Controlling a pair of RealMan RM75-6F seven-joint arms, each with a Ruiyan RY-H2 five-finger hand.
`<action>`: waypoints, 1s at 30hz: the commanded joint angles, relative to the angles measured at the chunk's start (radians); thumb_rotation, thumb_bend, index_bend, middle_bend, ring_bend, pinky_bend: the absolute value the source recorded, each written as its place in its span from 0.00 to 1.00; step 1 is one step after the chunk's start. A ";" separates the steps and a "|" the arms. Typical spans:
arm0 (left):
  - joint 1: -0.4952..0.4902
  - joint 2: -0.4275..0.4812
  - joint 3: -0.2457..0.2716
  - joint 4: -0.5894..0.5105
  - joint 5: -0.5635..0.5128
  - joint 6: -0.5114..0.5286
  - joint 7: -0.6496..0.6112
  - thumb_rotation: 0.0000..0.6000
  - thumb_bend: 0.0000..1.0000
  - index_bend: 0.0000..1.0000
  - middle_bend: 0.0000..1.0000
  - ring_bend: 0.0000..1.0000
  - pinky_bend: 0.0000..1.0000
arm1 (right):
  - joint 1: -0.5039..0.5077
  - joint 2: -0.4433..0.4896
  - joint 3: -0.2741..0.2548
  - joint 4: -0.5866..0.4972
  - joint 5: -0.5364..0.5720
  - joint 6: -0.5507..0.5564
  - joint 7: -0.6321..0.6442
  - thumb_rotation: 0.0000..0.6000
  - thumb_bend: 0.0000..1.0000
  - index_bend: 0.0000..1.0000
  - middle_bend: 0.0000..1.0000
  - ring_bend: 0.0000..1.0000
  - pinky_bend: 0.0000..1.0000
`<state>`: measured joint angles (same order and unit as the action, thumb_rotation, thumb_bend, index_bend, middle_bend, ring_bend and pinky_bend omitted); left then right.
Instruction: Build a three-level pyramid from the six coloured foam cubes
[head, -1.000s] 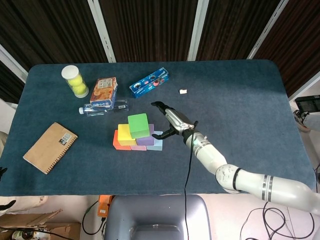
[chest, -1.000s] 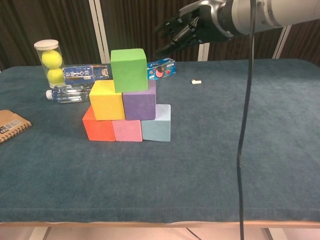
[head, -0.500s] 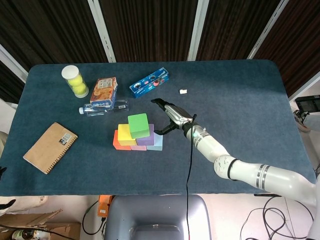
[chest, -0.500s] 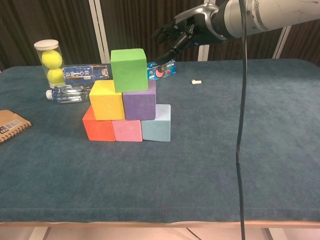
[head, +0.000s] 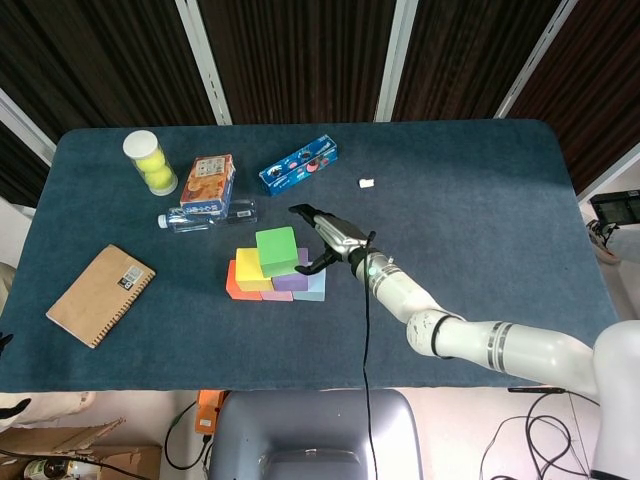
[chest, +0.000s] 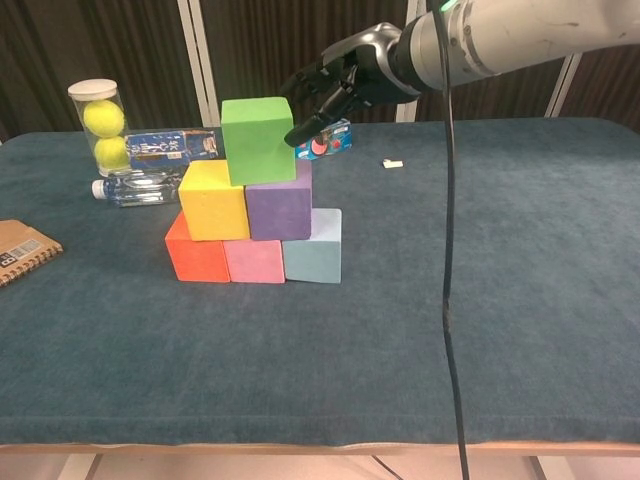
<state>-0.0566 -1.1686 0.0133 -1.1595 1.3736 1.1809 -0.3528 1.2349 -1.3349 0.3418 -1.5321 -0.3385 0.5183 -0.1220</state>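
Six coloured foam cubes stand stacked near the middle of the dark blue cloth-covered counter. Bottom row, left to right in the chest view: orange foam cube, pink foam cube, pale blue foam cube, all touching. Second level: yellow foam cube and purple foam cube, side by side. Top: green foam cube, resting across the seam of the two below, slightly turned.

Right hand hovers at the green cube's upper right; fingers spread wide, holding nothing. A fingertip lies at the cube's right edge; contact cannot be confirmed. Left hand just visible at the head view's left edge.

Behind the stack: clear plastic tube of yellow tennis balls, clear water bottle lying flat, printed snack box, blue biscuit packet, small white scrap. Brown spiral notebook lies at the left.
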 joint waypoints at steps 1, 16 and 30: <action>-0.001 0.002 0.000 0.000 0.000 -0.003 -0.002 1.00 0.18 0.07 0.02 0.00 0.10 | 0.011 0.001 -0.014 -0.003 0.007 0.015 0.011 1.00 0.16 0.09 0.00 0.00 0.00; 0.000 0.012 -0.001 -0.019 0.002 0.006 0.018 1.00 0.18 0.07 0.02 0.00 0.10 | 0.065 -0.053 -0.047 0.033 0.018 0.062 0.052 1.00 0.16 0.22 0.00 0.00 0.00; 0.001 0.011 0.002 -0.016 0.005 0.002 0.013 1.00 0.21 0.07 0.02 0.00 0.10 | 0.073 -0.082 -0.044 0.028 0.054 0.169 0.042 1.00 0.16 0.52 0.00 0.00 0.00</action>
<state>-0.0560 -1.1574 0.0154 -1.1752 1.3785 1.1828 -0.3399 1.3076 -1.4187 0.2962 -1.4988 -0.2875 0.6813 -0.0757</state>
